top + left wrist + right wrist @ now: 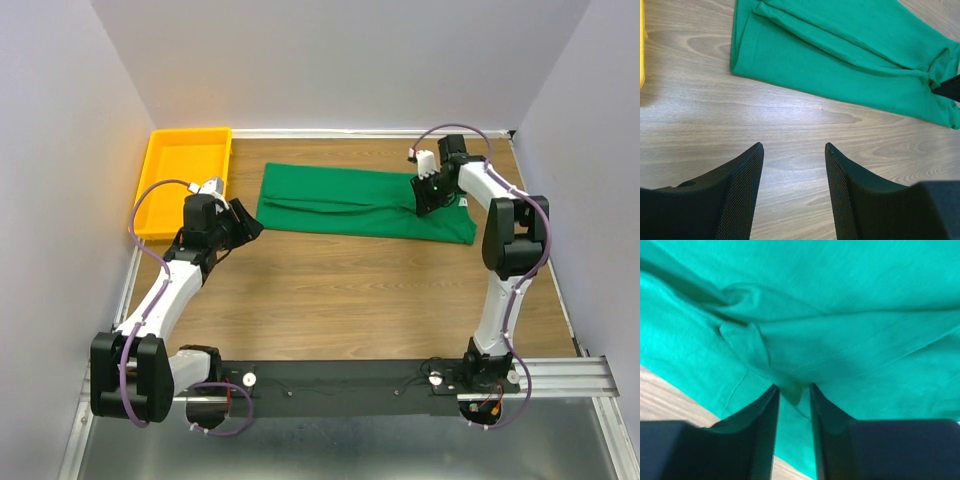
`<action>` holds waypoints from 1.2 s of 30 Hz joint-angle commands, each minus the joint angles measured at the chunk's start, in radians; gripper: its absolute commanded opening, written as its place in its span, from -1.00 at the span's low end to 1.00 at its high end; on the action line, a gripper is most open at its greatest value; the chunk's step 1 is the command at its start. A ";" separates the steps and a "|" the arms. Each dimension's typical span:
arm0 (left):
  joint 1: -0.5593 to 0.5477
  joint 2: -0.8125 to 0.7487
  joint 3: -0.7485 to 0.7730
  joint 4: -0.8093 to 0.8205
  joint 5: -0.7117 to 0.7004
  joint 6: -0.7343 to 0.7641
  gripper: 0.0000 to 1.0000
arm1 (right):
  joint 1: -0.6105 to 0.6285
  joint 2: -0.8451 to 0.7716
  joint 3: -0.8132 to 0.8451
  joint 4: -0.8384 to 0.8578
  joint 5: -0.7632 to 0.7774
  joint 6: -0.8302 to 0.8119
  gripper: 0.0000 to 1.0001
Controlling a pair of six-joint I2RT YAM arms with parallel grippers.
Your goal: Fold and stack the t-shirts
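T-shirt (340,200): green, folded into a long strip, lies flat on far part of counter (350,290), long axis L to R
Folds: layered, w/ lengthwise creases; L end square and neat, R end more rumpled
L hand (794,146): over bare wood betw tray and shirt's L end, near both, touching neither
L fingers (740,190): apart, nothing betw them
R hand (792,386): down on shirt's R part, approx mid-width of the strip
R fingers (765,425): close together, closing on a small pucker of green cloth at the tips; wrinkles bunch just beyond
Tray (190,133): yellow, far L corner of counter, beside shirt's L end but apart from it
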 commanded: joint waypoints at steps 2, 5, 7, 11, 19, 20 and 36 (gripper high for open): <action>0.006 -0.012 -0.003 0.025 0.023 -0.005 0.20 | 0.019 0.035 0.061 0.031 0.052 -0.013 -0.60; 0.006 -0.009 -0.003 0.025 0.024 -0.005 0.20 | 0.022 0.043 0.080 0.032 0.050 -0.017 -0.87; 0.006 -0.008 -0.004 0.025 0.027 -0.005 0.20 | 0.028 0.050 0.100 0.032 0.047 -0.020 -0.99; 0.007 -0.003 0.002 0.019 0.029 -0.005 0.20 | 0.037 0.085 0.170 0.034 0.034 -0.018 -0.99; 0.006 0.004 0.019 -0.009 0.033 -0.007 0.20 | 0.082 0.285 0.511 0.040 0.135 0.031 0.24; 0.007 0.006 0.017 -0.009 0.039 -0.013 0.21 | 0.082 0.302 0.543 0.041 0.164 0.046 0.51; -0.085 0.311 0.155 0.079 -0.077 -0.036 0.12 | -0.366 -0.282 -0.223 0.112 -0.198 0.192 0.58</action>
